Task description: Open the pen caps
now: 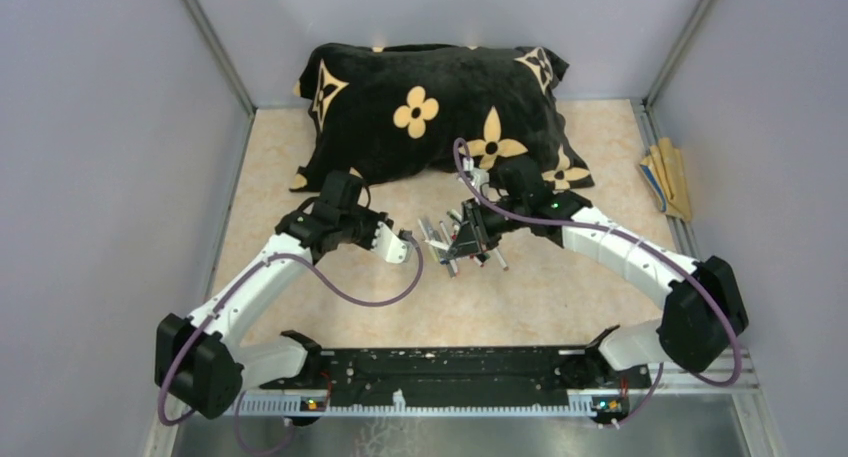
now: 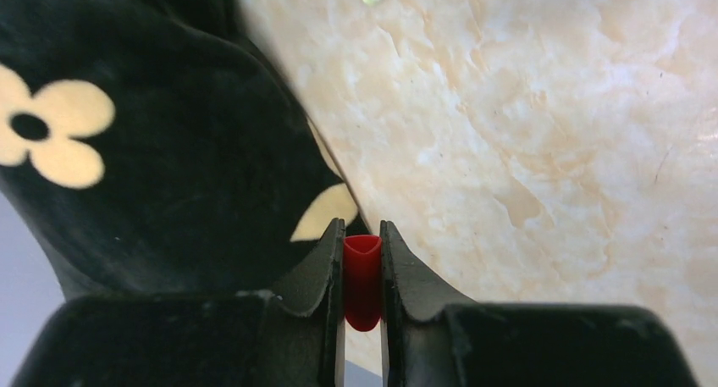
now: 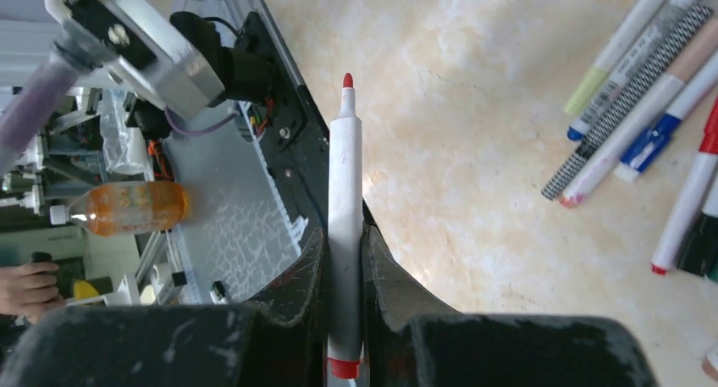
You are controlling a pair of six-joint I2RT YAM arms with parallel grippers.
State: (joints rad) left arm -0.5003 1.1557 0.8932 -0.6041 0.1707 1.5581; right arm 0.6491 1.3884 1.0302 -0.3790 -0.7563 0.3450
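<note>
While one cap (image 2: 362,277) sits clamped, one pen (image 3: 345,192) gripped

You'll find one red cap (image 2: 362,281) on its own, pinched between the left jaws with its open end facing you. A white-barrelled pen (image 3: 345,218) sits clamped in the right jaws, bare red tip pointing to twelve o'clock. The other pens (image 3: 635,92) lie fanned on the desk (image 3: 474,150) toward two o'clock, side by side.
</note>
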